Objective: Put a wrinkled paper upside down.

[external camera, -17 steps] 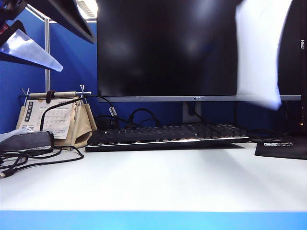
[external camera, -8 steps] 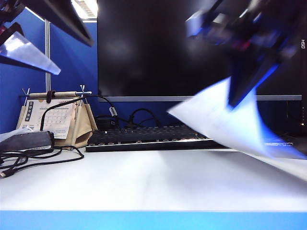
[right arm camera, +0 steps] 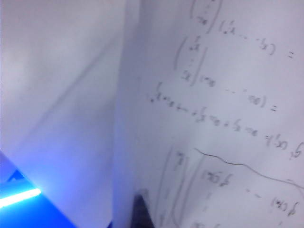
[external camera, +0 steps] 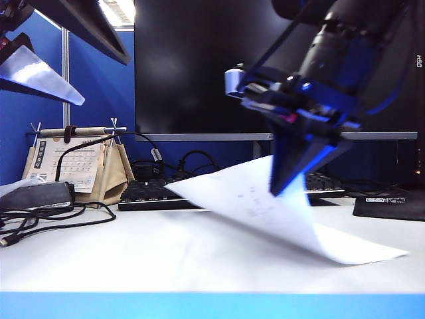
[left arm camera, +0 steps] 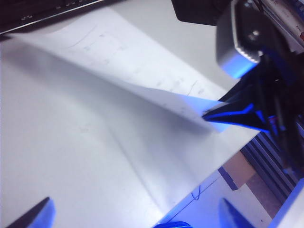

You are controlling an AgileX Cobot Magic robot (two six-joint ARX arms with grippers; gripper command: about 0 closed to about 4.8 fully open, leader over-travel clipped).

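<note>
Pinching wrinkled paper [external camera: 255, 199] | right gripper [external camera: 282, 189] | left gripper [left arm camera: 135, 216] apparently apart

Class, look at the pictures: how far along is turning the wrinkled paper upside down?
Done: the right hand is shut on the wrinkled paper, lifted. In hand: the sheet slopes down over the table, its low corner touching, writing visible. Left: laying it flat and letting go. The left hand hangs open, idle.
</note>
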